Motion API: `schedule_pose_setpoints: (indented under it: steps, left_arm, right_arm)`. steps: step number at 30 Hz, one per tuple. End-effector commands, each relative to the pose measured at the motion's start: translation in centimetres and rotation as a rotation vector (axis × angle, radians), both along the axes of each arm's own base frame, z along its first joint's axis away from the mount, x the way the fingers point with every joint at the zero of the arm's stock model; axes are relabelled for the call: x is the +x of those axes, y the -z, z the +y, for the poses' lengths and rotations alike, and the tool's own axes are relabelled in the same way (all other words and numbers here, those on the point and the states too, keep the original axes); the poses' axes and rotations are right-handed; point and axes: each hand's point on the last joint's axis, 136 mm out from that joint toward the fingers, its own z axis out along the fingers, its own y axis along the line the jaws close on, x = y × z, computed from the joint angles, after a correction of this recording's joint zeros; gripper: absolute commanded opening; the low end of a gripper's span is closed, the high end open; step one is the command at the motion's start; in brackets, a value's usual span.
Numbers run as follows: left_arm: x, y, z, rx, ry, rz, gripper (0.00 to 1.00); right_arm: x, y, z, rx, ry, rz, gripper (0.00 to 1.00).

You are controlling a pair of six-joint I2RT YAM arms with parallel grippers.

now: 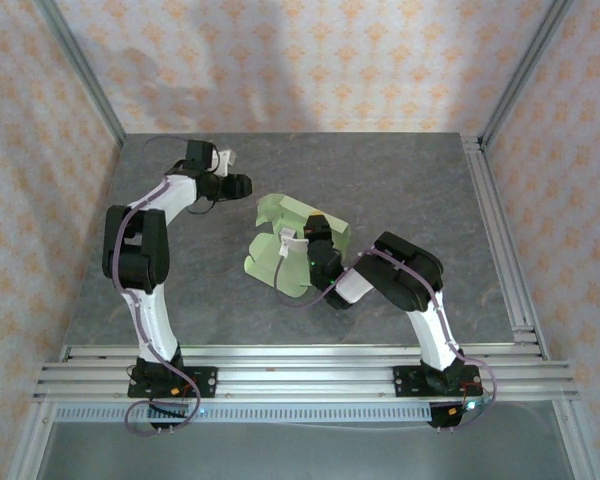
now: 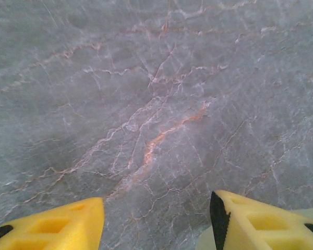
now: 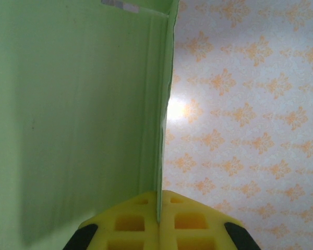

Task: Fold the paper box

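At mid-desk, a little right of centre, the box [image 1: 267, 258] sits partly folded: pale green card with several flaps raised and its near-left part curving down onto the desk [image 1: 410, 190]. The right gripper [image 1: 313, 238] reaches in from the near right and is clenched on one of its panels. From the right wrist, the yellow fingers [image 3: 125, 224] press together on the thin edge of an upright green panel, which rises from between them to the top of the view. The broad face of the card spreads left of that edge, and the patterned wall [image 3: 240, 104] shows to its right.

The left gripper [image 1: 238, 185] is close to the box, behind it and to the left, towards the back of the desk. From the left wrist its two yellow fingers stand apart, released, with nothing but grey marbled desk between them. A pale strip at the bottom right corner there, behind one finger, is too small to identify.

Both arms rise from the aluminium rail [image 1: 300, 365] along the near edge.
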Motion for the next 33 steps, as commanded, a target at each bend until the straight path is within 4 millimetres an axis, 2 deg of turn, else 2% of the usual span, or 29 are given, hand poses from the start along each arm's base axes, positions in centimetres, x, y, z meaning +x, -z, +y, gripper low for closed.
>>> schedule_pose_setpoints:
  steps: [1, 5, 7, 19, 27, 33]
  left_arm:
    - [-1.7, 1.4, -1.6, -0.018, 0.090, 0.117, 0.57]
    - [-2.3, 1.9, -4.5, -0.077, 0.191, 0.144, 0.53]
    - [-2.7, 1.8, -5.0, -0.078, 0.200, 0.137, 0.53]
    - [-5.6, 1.4, -5.1, -0.081, 0.204, 0.064, 0.55]
    - [-6.9, 1.0, -7.0, -0.100, 0.302, 0.033, 0.58]
    - [-7.3, 1.0, -7.5, -0.087, 0.331, 0.033, 0.58]
  right_arm:
    - [-0.4, -0.3, -0.2, -0.007, 0.005, -0.001, 0.00]
    - [-0.5, -0.3, -0.4, -0.012, 0.012, 0.003, 0.00]
    - [-0.5, -0.3, -0.5, -0.016, 0.016, 0.006, 0.00]
    - [-0.3, 0.0, -0.3, -0.021, 0.019, 0.015, 0.00]
    - [-0.3, -0.2, -0.2, -0.016, 0.019, 0.015, 0.00]
    - [-0.4, -0.5, -0.4, -0.011, 0.019, 0.031, 0.00]
